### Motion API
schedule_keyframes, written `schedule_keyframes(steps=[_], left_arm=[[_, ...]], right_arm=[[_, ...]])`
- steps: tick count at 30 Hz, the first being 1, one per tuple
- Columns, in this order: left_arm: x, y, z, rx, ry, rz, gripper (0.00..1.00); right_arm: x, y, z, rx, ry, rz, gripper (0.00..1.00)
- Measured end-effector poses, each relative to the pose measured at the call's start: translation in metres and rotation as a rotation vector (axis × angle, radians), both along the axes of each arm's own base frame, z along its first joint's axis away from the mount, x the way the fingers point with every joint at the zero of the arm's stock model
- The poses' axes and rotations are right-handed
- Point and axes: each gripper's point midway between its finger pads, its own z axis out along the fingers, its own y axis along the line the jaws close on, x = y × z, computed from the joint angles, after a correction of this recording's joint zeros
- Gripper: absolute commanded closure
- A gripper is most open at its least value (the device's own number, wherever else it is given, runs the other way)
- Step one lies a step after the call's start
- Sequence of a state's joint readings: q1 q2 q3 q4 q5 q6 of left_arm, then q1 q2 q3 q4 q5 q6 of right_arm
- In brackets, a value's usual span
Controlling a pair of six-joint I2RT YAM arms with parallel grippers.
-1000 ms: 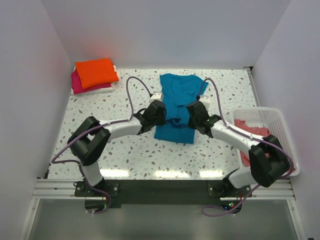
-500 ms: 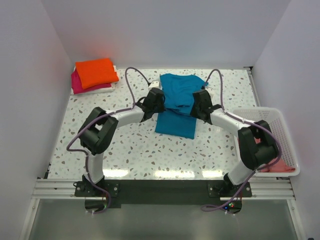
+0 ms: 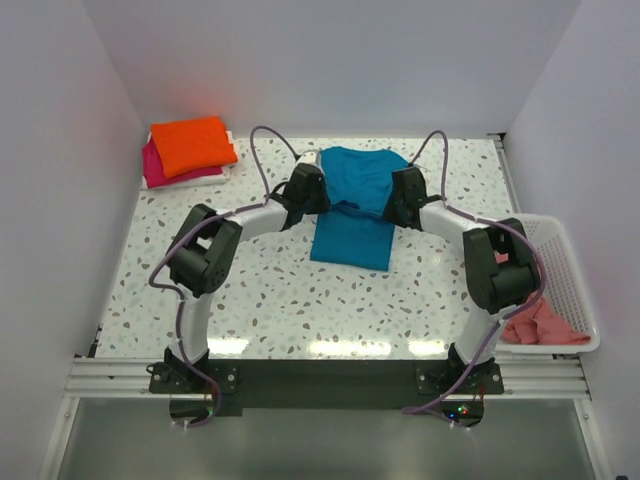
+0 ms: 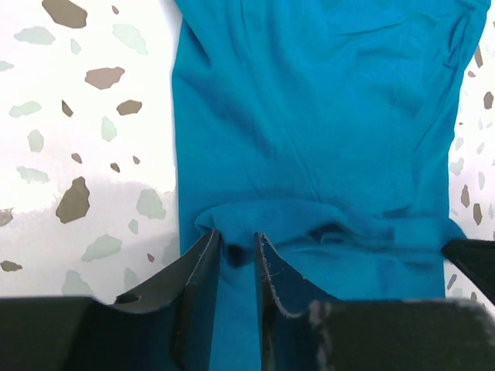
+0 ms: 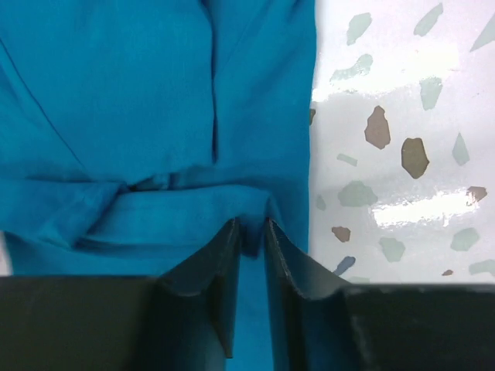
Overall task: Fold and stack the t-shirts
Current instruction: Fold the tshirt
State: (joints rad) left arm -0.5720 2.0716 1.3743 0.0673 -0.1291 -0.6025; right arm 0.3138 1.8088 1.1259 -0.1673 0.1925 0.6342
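Left gripper (image 4: 238, 249): jaws narrow, letting go of a bunched fold of the teal t-shirt (image 4: 309, 116). Right gripper (image 5: 251, 232): likewise opening on that fold's other side.

Near right edge of the table (image 3: 250, 290): salmon t-shirt (image 3: 540, 322) in white mesh basket (image 3: 548, 348), unfolded.

Centre, toward far edge: teal t-shirt, partly doubled over.

Far-left corner: orange t-shirt (image 3: 192, 143) on magenta t-shirt (image 3: 152, 165), both folded.

We judge both grippers to be opening. One slipping, or uneven travel, would skew the fold or drag the lower layer.

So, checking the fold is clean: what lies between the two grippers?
Only the teal t-shirt, its bunched fold spanning from left gripper to right gripper, in the top view.
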Motion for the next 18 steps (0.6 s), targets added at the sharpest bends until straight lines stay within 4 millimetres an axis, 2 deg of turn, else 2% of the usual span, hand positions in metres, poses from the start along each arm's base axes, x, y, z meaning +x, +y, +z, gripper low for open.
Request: schedule_keyframes(steps=[1, 2, 3, 4, 7, 8, 11, 12, 14, 15, 18], left_arm=[[0.002, 0.001, 0.001, -0.003, -0.004, -0.006, 0.53], [0.003, 0.001, 0.002, -0.001, -0.009, -0.017, 0.47], [0.006, 0.004, 0.003, -0.006, -0.014, -0.016, 0.44], [0.008, 0.005, 0.004, -0.01, -0.019, -0.016, 0.41], [0.012, 0.014, 0.009, -0.015, -0.037, -0.011, 0.4], [0.011, 0.019, 0.012, -0.014, -0.043, -0.008, 0.41], [0.004, 0.028, 0.02, -0.019, -0.049, -0.002, 0.53], [0.001, 0.03, 0.024, -0.024, -0.052, -0.004, 0.61], [-0.005, 0.027, 0.032, -0.049, -0.064, -0.019, 0.68], [-0.008, 0.024, 0.035, -0.057, -0.069, -0.029, 0.75], [-0.017, 0.009, 0.038, -0.076, -0.075, -0.075, 0.86]], right_arm=[[0.002, -0.001, 0.0, 0.001, -0.001, -0.001, 0.58], [0.003, -0.002, 0.001, 0.003, -0.001, -0.002, 0.51], [0.003, -0.004, 0.001, 0.001, -0.001, -0.005, 0.4], [0.004, -0.005, 0.002, 0.001, -0.004, -0.006, 0.36], [0.007, -0.008, 0.007, -0.017, -0.005, 0.006, 0.33], [0.009, -0.008, 0.011, -0.02, -0.012, 0.01, 0.33], [0.007, -0.008, 0.021, -0.025, -0.026, 0.025, 0.38], [0.006, -0.007, 0.026, -0.025, -0.033, 0.03, 0.39], [0.003, -0.002, 0.036, -0.022, -0.055, 0.047, 0.52], [0.001, 0.001, 0.04, -0.021, -0.063, 0.057, 0.59], [-0.003, 0.017, 0.048, -0.012, -0.083, 0.1, 0.68]])
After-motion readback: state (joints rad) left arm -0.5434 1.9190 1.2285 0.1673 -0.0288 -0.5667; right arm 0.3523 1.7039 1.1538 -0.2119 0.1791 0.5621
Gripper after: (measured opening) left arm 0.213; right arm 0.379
